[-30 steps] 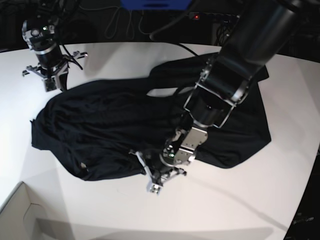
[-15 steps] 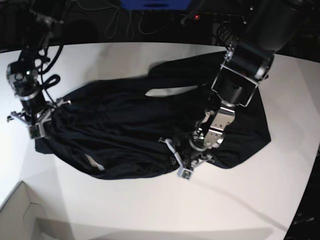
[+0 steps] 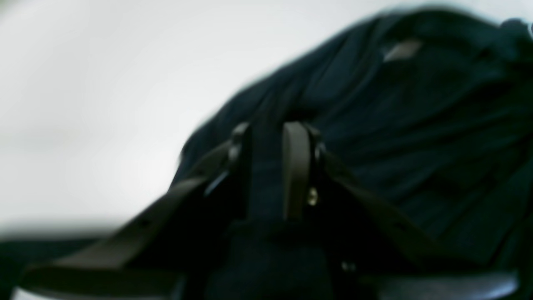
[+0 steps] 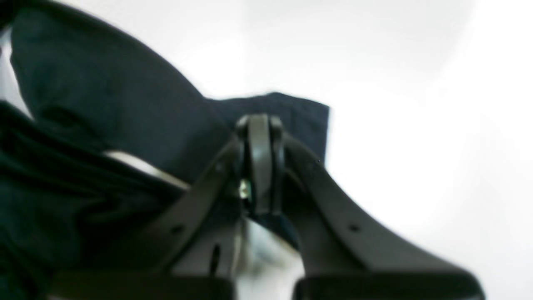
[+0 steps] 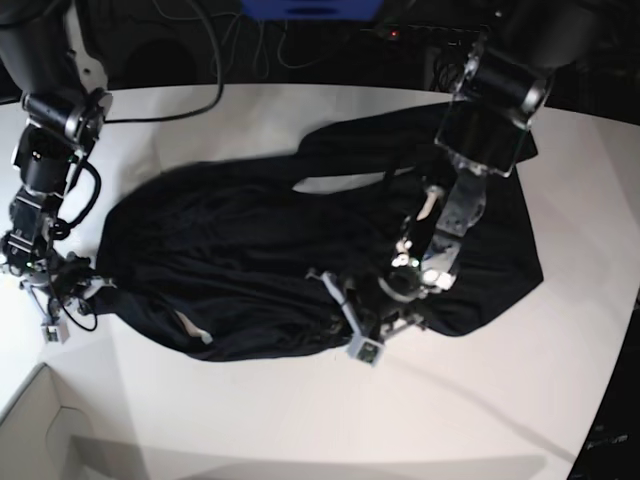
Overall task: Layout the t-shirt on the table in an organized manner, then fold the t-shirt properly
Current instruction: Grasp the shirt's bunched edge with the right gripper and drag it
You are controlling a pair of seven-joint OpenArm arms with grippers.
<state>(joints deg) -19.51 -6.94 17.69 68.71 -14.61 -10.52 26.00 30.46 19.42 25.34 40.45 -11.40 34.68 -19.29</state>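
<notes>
The black t-shirt [image 5: 250, 250] lies crumpled and spread across the middle of the white table [image 5: 300, 420]. My left gripper [image 5: 357, 332] is at the shirt's front edge. In the left wrist view the left gripper [image 3: 268, 133] is shut on a fold of the t-shirt [image 3: 416, 125] that runs between its fingers. My right gripper [image 5: 68, 305] is low at the shirt's left edge. In the right wrist view the right gripper [image 4: 258, 123] has its fingers pressed together over a corner of the t-shirt [image 4: 104, 125]. I see no cloth between them.
A pale cardboard box corner [image 5: 40, 430] sits at the front left. Cables and dark equipment run along the table's far edge. The left arm reaches over the shirt's right half, hiding part of it.
The right arm has swung from the back left down to the shirt's left edge. The left gripper has shifted right with the front edge, and the shirt's left side has drawn inward.
</notes>
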